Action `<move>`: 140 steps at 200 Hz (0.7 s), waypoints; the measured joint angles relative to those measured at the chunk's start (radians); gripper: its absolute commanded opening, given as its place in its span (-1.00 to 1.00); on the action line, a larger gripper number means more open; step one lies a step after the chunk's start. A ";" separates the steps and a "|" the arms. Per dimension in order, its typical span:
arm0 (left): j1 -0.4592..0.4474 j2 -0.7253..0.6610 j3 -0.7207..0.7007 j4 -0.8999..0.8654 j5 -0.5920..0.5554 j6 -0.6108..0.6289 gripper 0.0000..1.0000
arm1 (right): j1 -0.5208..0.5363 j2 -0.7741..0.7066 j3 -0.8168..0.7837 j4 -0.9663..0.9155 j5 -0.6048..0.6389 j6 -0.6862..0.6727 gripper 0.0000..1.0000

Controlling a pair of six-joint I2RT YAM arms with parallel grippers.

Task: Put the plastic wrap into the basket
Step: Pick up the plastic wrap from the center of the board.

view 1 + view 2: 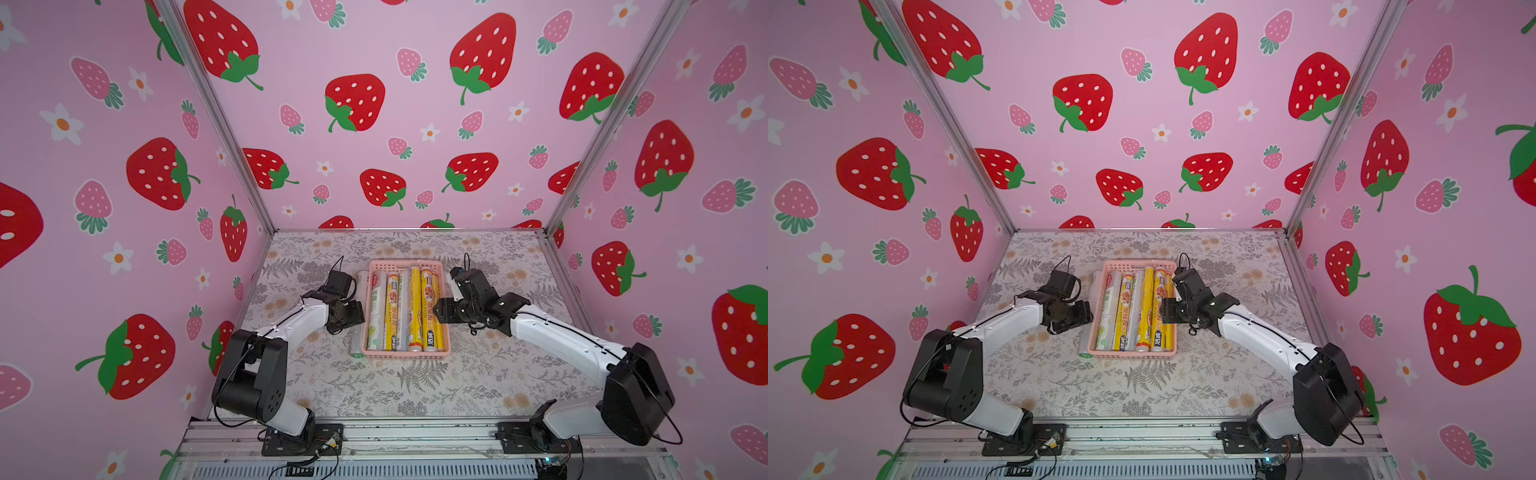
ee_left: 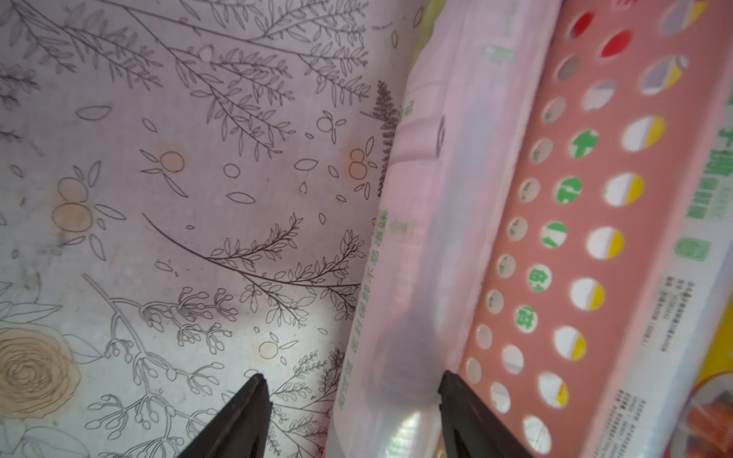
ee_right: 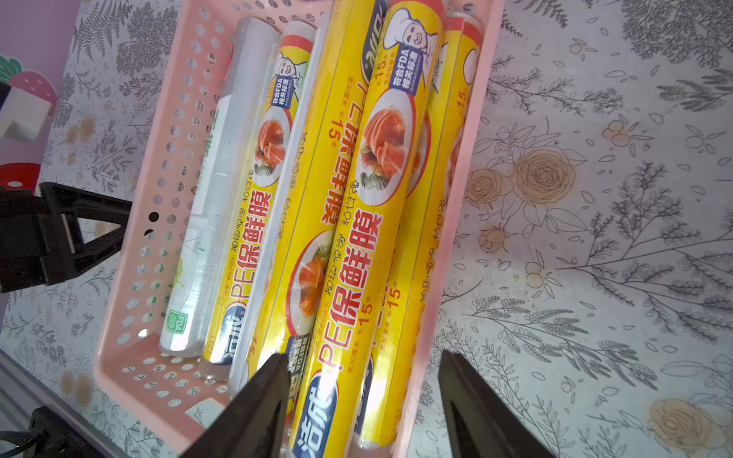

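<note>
At the left, the left gripper (image 2: pixel 351 380) hangs low over the table (image 1: pixel 415 395). It is released, with its jaws either side of the one loose roll I can see, a clear roll with green print (image 2: pixel 432 222). That roll lies on the table just outside the basket (image 1: pixel 405 354), pressed along its left wall and running near to far.

The table-side finger has a gap to the roll, while the other sits right at the seam between roll and wall, so the pinch looks awkward. I would slide the inner finger into the seam without catching the lattice, then close near the roll's middle so it lifts level. It should clear the rim before moving right, and go down parallel to the others.

Inside the basket the yellow rolls (image 3: pixel 357 238) and clear ones cover the floor, so this one will likely rest on top.

At the right, the right gripper (image 3: pixel 363 355) is also released. Its jaws are apart above the basket's right wall, holding nothing I can see.
</note>
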 measured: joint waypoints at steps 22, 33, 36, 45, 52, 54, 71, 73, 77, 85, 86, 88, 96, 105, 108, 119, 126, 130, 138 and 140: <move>-0.003 0.021 0.018 -0.002 -0.014 0.001 0.45 | 0.000 0.000 0.000 0.000 0.001 0.000 0.29; -0.003 0.028 0.022 -0.001 -0.030 0.001 0.45 | 0.000 0.000 0.000 -0.002 0.002 0.000 0.29; -0.003 0.029 0.022 -0.001 -0.035 0.001 0.45 | 0.000 0.000 0.000 -0.002 0.002 0.000 0.29; -0.002 0.032 0.023 -0.003 -0.050 0.002 0.45 | 0.000 0.000 0.000 -0.003 0.002 -0.001 0.29; -0.002 0.035 0.022 -0.006 -0.062 0.003 0.45 | 0.000 -0.001 0.000 -0.003 0.002 -0.001 0.29; -0.002 0.037 0.022 -0.008 -0.066 0.003 0.45 | 0.000 -0.001 0.000 -0.003 0.002 -0.002 0.29; 0.002 0.053 0.021 -0.029 -0.101 0.008 0.45 | 0.000 -0.003 0.000 -0.003 0.003 -0.003 0.29; 0.002 0.054 0.021 -0.031 -0.103 0.010 0.45 | 0.000 -0.004 -0.001 -0.003 0.003 -0.003 0.29; 0.003 0.056 0.021 -0.034 -0.107 0.012 0.45 | 0.000 -0.005 -0.001 -0.003 0.003 -0.003 0.29; 0.005 0.059 0.021 -0.037 -0.118 0.016 0.45 | 0.000 -0.007 -0.002 -0.004 0.003 -0.003 0.29; 0.005 0.059 0.021 -0.037 -0.119 0.016 0.45 | 0.000 -0.008 -0.002 -0.004 0.003 -0.003 0.29; 0.005 0.060 0.021 -0.039 -0.122 0.017 0.45 | 0.000 -0.008 -0.002 -0.005 0.003 -0.003 0.29; 0.007 0.062 0.020 -0.042 -0.129 0.020 0.45 | 0.000 -0.011 -0.002 -0.004 0.003 -0.003 0.29; 0.010 0.064 0.019 -0.047 -0.135 0.023 0.44 | 0.000 -0.013 -0.002 -0.004 0.003 -0.003 0.29; 0.011 0.066 0.019 -0.048 -0.137 0.024 0.44 | 0.000 -0.014 -0.002 -0.005 0.003 -0.003 0.29; 0.013 0.072 0.019 -0.050 -0.142 0.027 0.44 | 0.000 -0.015 -0.002 -0.005 0.003 -0.003 0.29; 0.014 0.076 0.018 -0.050 -0.145 0.028 0.43 | 0.000 -0.016 -0.002 -0.005 0.003 -0.003 0.29; 0.014 0.076 0.017 -0.049 -0.147 0.028 0.43 | 0.000 -0.016 -0.002 -0.005 0.003 -0.003 0.29; 0.014 0.076 0.015 -0.049 -0.148 0.028 0.43 | 0.000 -0.017 -0.002 -0.005 0.003 -0.003 0.29; 0.014 0.076 0.015 -0.049 -0.148 0.028 0.42 | 0.000 -0.018 -0.003 -0.005 0.003 -0.003 0.29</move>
